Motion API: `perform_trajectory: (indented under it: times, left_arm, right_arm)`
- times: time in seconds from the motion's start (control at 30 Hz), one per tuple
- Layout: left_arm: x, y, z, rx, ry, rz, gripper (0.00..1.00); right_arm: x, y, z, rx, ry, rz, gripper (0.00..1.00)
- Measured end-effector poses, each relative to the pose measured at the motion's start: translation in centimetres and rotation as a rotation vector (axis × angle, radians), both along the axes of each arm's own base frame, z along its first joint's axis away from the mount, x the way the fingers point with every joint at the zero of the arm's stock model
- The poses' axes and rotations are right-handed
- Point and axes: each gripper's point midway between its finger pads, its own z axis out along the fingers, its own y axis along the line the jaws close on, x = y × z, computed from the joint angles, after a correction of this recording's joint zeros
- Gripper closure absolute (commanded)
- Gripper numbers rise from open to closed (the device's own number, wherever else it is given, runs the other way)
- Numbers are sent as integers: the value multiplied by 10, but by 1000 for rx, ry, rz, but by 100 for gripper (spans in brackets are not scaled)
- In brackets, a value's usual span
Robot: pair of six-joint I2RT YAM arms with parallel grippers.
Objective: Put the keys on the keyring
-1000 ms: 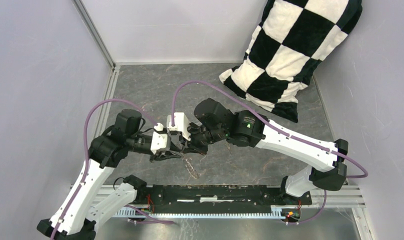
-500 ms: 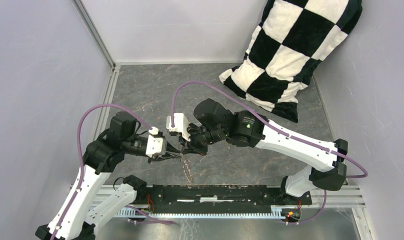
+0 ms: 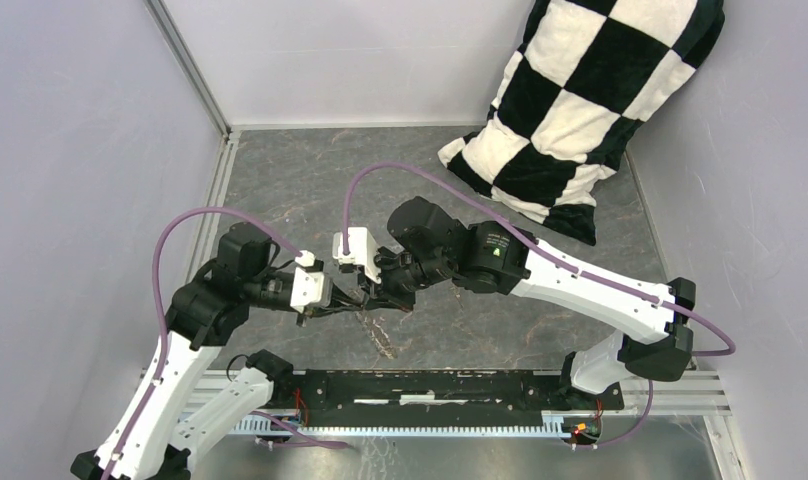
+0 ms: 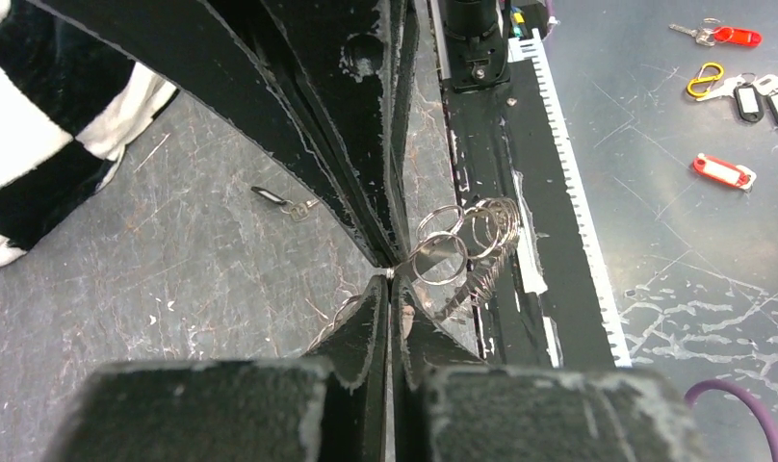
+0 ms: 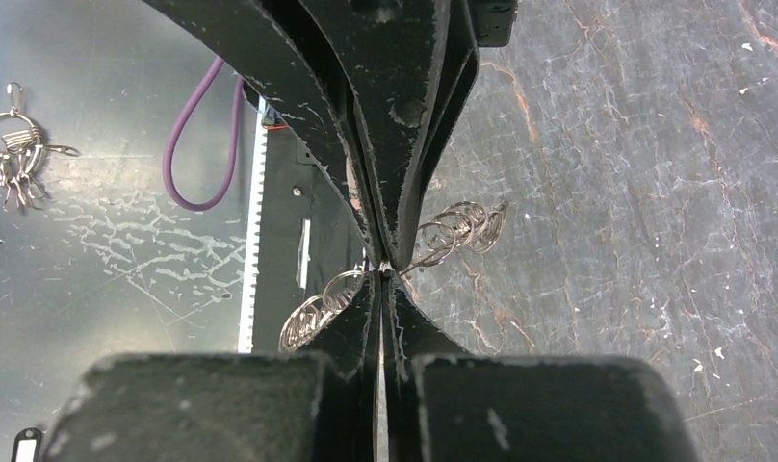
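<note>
A big black-and-white checked pillow [image 3: 590,110] is leaning in the far right corner of the grey table [image 3: 310,180]. The two arms are meeting tip to tip over the near middle. The left gripper [image 4: 390,289] is squeezing tight on the keyring [image 4: 457,255]. The right gripper [image 5: 380,284] is pinching it at the same spot. One tiny black-headed key [image 4: 281,201] is lying on the table, apart from the ring.

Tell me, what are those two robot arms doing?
The left gripper and right gripper meet tip to tip above the table. Both are pinched shut on the keyring, whose metal loops hang from their tips. One small black-headed key lies loose on the table, not yet on the ring.
</note>
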Motion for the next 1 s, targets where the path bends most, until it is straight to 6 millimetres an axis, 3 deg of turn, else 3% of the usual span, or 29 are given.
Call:
perform_trajectory:
  times: [0.17,0.23,0.4,0.53,0.67,0.9,1.0]
  left_arm:
    - [-7,1,3,-26,-30,-23,98]
    - [-12,0,7,-45,-49,-48,98]
    - [-26,-3,22,-104,-71,-130,98]
    - [-37,-6,54,-183,-128,-206,98]
    - [-45,-9,85,-260,-181,-263,98]
    - [-56,-11,115,-331,-207,-358,98]
    - [-61,-10,125,-348,-217,-401,98]
  right_arm:
    - [-3,2,6,40,10,8,69]
    - [-4,2,15,102,-7,6,63]
    - [-9,-28,39,308,-79,-31,65]
    - [-10,-60,66,554,-162,-97,70]
    - [-11,-79,69,735,-194,-139,73]
    - [-21,-60,54,821,-126,-110,73]
    - [-31,-59,64,866,-128,-76,73]
